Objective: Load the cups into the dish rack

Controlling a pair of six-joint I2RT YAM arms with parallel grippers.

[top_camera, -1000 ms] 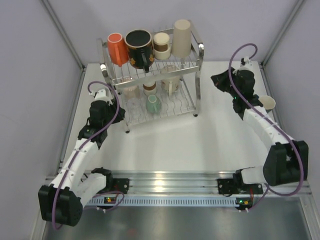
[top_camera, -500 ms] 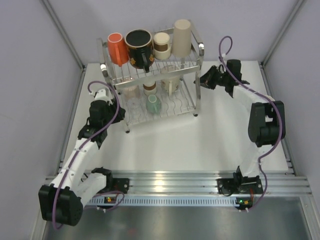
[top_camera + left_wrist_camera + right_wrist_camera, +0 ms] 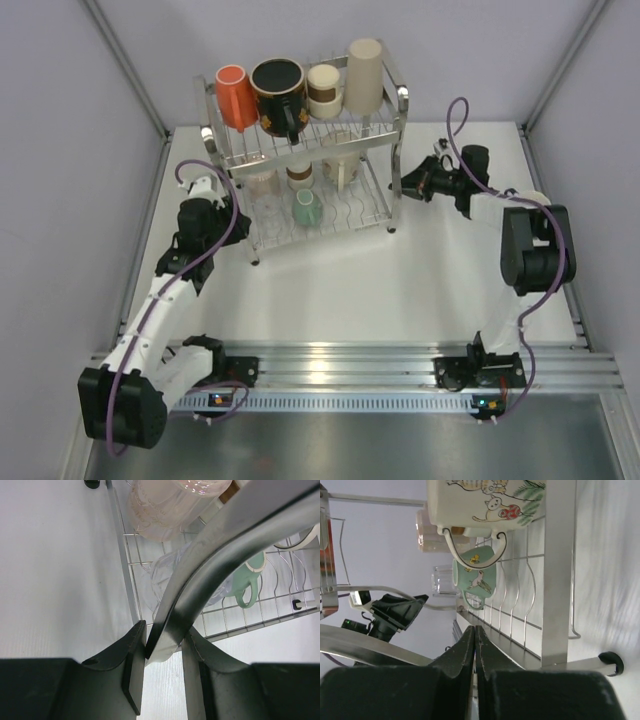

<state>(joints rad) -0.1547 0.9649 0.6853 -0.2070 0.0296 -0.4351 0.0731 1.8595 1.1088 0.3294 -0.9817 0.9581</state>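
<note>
Top external: the only loose cup point(image 3: 541, 198) I can see is pale, at the table's right edge, mostly hidden behind the right arm. The right gripper point(image 3: 405, 184) is pinched closed and empty. It points the opposite way, at the dish rack point(image 3: 399, 140) post. The left gripper point(image 3: 161, 647) clamps the rack's left rail.

Chrome dish rack point(image 3: 370, 205), cups point(image 3: 236, 97) on both tiers
</note>
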